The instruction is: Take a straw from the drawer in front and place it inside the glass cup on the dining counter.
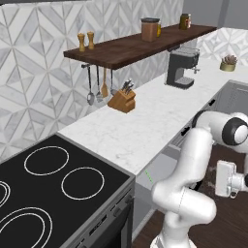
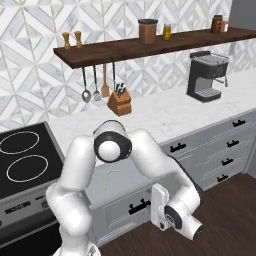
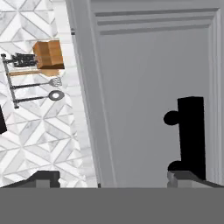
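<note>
nearest the hand camera, the drawer front (image 3: 148, 96) with its black handle (image 3: 191, 131) lying just ahead of one fingertip (image 3: 186, 177); the fingers stand spread wide, apart from the handle and holding nothing. the hand (image 2: 161, 207) hangs low before the pulled-out drawer (image 2: 127, 182), in which the green straw (image 2: 108, 179) lies flat on the grey floor, seen also as a small green line (image 1: 148, 176) from the left base. judged step: with the drawer open, lift clear of the front, come down over the straw's middle with fingers across its length, and close gently so the thin tube neither rolls nor slips. the glass cup's place cannot be told.
</note>
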Motion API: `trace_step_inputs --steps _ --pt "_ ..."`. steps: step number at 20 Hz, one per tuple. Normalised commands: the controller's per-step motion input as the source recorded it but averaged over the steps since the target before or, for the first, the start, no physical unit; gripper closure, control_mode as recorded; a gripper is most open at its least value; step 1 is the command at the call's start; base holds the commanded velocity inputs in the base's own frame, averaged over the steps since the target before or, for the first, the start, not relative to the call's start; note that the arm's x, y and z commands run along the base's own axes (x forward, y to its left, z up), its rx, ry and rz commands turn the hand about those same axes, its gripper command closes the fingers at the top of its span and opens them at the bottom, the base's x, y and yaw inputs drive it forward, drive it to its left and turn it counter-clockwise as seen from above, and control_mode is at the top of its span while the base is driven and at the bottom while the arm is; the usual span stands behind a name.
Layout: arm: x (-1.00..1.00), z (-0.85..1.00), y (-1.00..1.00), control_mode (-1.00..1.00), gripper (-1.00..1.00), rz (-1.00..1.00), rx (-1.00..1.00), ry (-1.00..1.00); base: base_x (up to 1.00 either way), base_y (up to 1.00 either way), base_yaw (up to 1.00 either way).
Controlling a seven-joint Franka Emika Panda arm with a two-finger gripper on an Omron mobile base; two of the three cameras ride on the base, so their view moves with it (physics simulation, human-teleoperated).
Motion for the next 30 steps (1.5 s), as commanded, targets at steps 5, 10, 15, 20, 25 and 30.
trace_step_inputs --steps 5,10,15,20,25,30 --pt "0.07 0.96 0.11 -1.00 -1.00 0.02 -0.26 0.09 0.00 0.00 0.00" --pt "0.32 0.78 0.35 -1.00 -1.00 0.12 -0.33 0.21 0.00 0.00 0.00" --pt "0.38 0.52 0.53 -1.00 -1.00 0.19 -0.36 0.27 0.00 0.00 0.00" --pt "0.28 0.08 0.60 -1.00 -1.00 0.25 -0.36 0.25 0.00 0.00 0.00" --pt "0.15 -0.04 0.37 -1.00 -1.00 0.33 -0.31 0.22 0.00 0.00 0.00" --pt "0.15 -0.12 0.03 -1.00 -1.00 0.40 -0.25 0.10 0.00 0.00 0.00"
